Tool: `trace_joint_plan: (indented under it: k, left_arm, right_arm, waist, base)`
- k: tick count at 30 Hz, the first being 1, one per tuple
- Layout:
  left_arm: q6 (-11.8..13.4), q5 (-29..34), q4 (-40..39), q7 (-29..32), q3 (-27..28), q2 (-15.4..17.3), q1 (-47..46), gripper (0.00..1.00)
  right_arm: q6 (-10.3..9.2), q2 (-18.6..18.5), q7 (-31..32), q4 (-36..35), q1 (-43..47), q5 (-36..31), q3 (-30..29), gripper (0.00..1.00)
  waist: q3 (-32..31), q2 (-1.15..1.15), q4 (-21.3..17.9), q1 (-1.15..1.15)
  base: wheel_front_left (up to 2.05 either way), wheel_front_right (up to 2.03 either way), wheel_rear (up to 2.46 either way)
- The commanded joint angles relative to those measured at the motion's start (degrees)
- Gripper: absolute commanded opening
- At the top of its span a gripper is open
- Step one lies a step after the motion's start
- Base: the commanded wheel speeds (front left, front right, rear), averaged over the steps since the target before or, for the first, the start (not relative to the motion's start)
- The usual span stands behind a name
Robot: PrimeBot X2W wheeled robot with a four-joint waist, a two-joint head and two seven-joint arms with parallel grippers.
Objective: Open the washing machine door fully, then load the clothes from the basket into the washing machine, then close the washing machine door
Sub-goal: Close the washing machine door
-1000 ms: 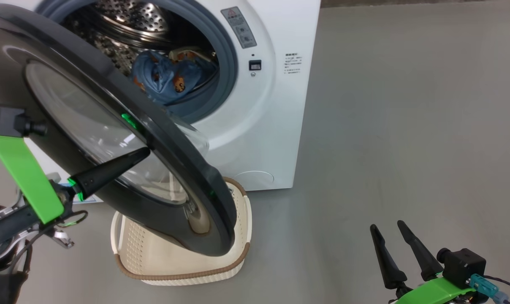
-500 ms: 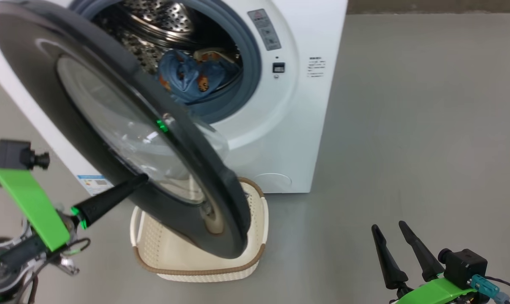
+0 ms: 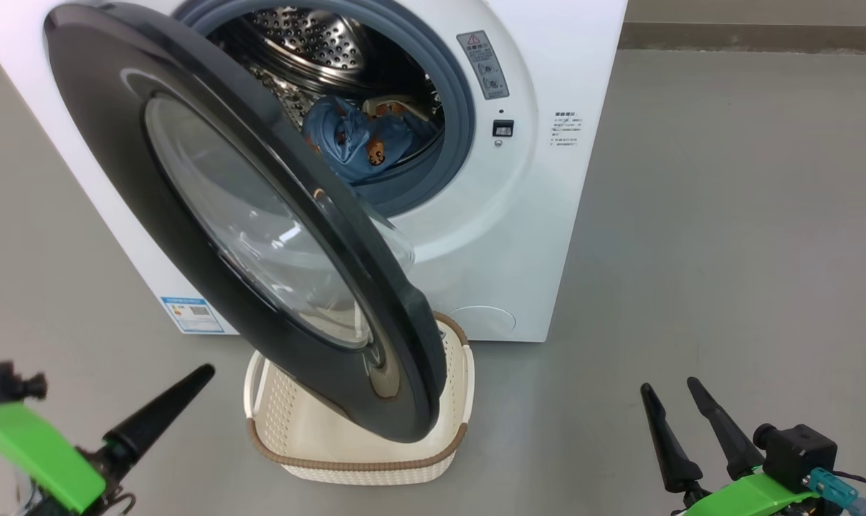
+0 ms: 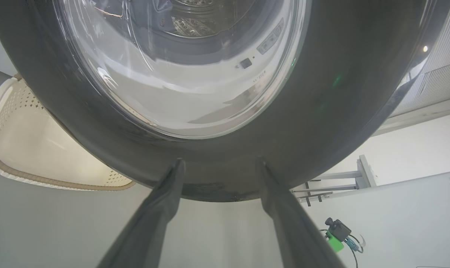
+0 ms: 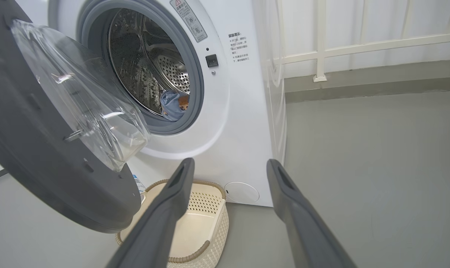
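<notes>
The washing machine (image 3: 548,215) stands with its door (image 3: 117,143) swung half open, the black rim hanging over the basket (image 3: 361,459). The clothes (image 3: 347,140), blue with orange prints, lie in the steel drum. The basket's inside shows bare where the door does not hide it. In the left wrist view my left gripper (image 4: 220,161) is open, its tips in front of the door's (image 4: 322,111) lower rim and apart from it. One left finger (image 3: 157,416) shows at the lower left. My right gripper (image 3: 668,385) is open at the lower right, holding nothing.
A blue label sticker (image 3: 193,315) sits low on the machine's front. Grey floor (image 3: 727,251) stretches to the machine's right. A white railing (image 5: 359,48) runs along the wall behind. A metal frame (image 4: 333,182) stands beyond the door.
My left gripper has come off the door's glass, dropped toward the lower left and opened. The head camera has shifted, so the whole picture moved. The right gripper stays put.
</notes>
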Motion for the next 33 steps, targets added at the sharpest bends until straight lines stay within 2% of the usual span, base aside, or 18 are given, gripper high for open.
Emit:
trace_joint_plan:
  k: [1, 7, 13, 21, 22, 26, 33]
  left_arm:
    - [-0.2, -0.1, -0.8, -1.9, 3.3, 1.8, -0.3, 1.00]
    - [-0.2, 2.4, 0.5, -9.4, 3.5, 1.8, 3.9, 1.00]
    - [-0.2, 7.3, 1.6, -20.6, 0.7, 2.9, 6.9, 1.00]
    - [-0.2, 18.4, 5.9, -43.2, -9.0, 7.1, 8.1, 1.00]
    - [-0.2, 18.4, 5.9, -43.2, -9.0, 7.1, 8.1, 1.00]
    - [-0.2, 25.5, 10.7, -46.7, -12.2, 8.0, 6.7, 1.00]
    - [-0.2, 45.3, 11.5, -46.8, -2.9, 1.0, 6.4, 1.00]
  right_arm:
    - [0.09, -0.9, -0.3, -1.4, 0.0, -0.1, 0.9, 1.00]
    - [0.09, -1.4, -0.3, -1.6, 0.7, -0.2, 0.3, 1.00]
    - [0.09, -1.9, -0.3, -1.8, 1.2, -0.2, -0.6, 1.00]
    - [0.09, -2.3, -0.3, -2.0, 1.8, -0.3, -1.9, 1.00]
    - [0.09, -2.3, -0.3, -2.0, 1.8, -0.3, -1.9, 1.00]
    - [0.09, -2.3, -0.3, -2.2, 2.0, -0.4, -2.4, 1.00]
    - [0.09, -2.3, -0.3, -2.3, 1.8, -0.5, -3.2, 1.00]
  waist:
    - [-0.1, 0.00, -0.1, 0.00]
    - [0.0, 0.00, -0.9, 0.00]
    - [0.2, 0.00, -2.4, 0.00]
    - [0.3, 0.00, -3.8, 0.00]
    - [0.3, 0.00, -3.8, 0.00]
    - [0.3, 0.00, -4.1, 0.00]
    - [0.5, 0.00, -4.3, 0.00]
  base:
    - [0.00, 0.00, 0.00]
    - [0.00, 0.00, 0.00]
    - [0.00, 0.00, 0.00]
    - [0.00, 0.00, 0.00]
    - [0.00, 0.00, 0.00]
    - [0.00, 0.00, 0.00]
    - [0.00, 0.00, 0.00]
